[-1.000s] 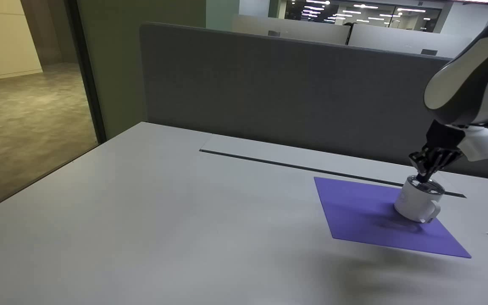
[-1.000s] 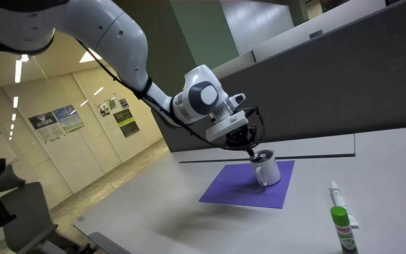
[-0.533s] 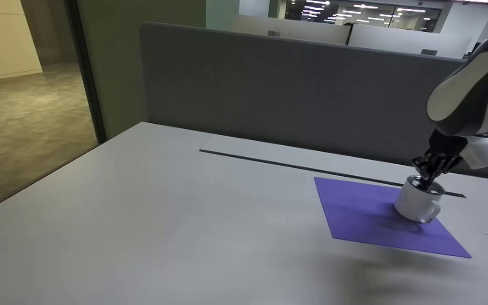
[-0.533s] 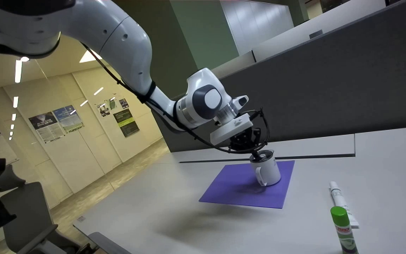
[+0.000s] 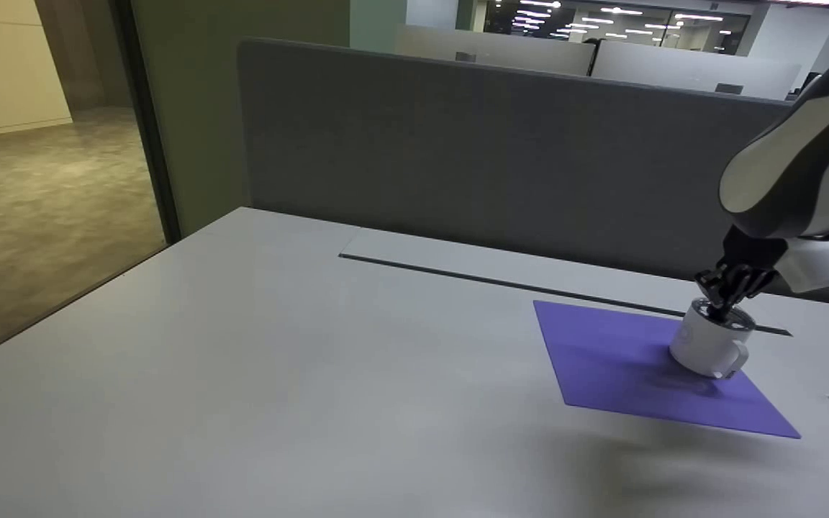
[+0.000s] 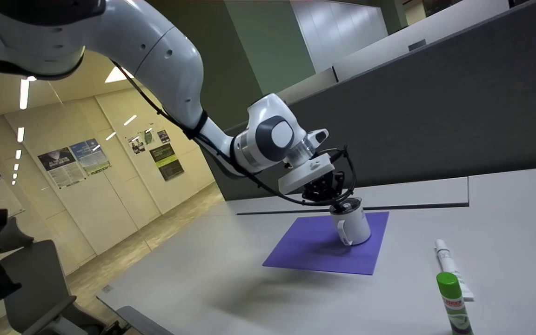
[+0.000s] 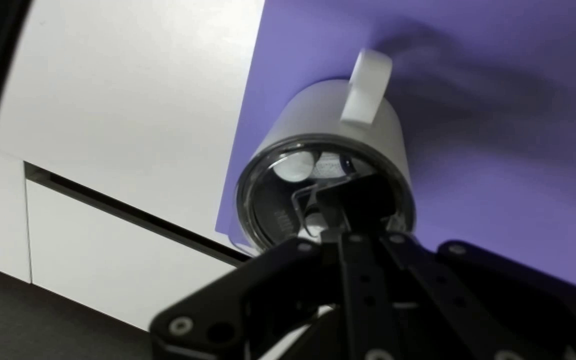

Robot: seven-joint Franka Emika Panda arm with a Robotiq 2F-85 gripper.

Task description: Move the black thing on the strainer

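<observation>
The strainer is a white mug-like cup (image 5: 699, 347) with a handle and a dark see-through lid. It stands upright on a purple mat (image 5: 612, 363). The cup (image 6: 357, 229) and mat (image 6: 296, 246) show in both exterior views. In the wrist view the cup (image 7: 318, 112) has its lid (image 7: 274, 202) facing me. My gripper (image 5: 718, 314) is shut, tilted, with its fingertips down at the lid; it also shows in an exterior view (image 6: 340, 208) and the wrist view (image 7: 355, 205). The black piece on the lid is hidden by or merges with the dark fingertips; I cannot tell them apart.
A white tube (image 6: 449, 265) and a green-capped stick (image 6: 454, 302) are on the table to the right of the mat. A grey partition (image 5: 458, 158) stands behind the table. A dark slot (image 5: 458, 277) runs along its back. A cable loop (image 6: 349, 172) hangs by the gripper.
The arm has come down and the fingertips have moved lower onto the lid, then shifted slightly. The cup and mat have not visibly moved.
</observation>
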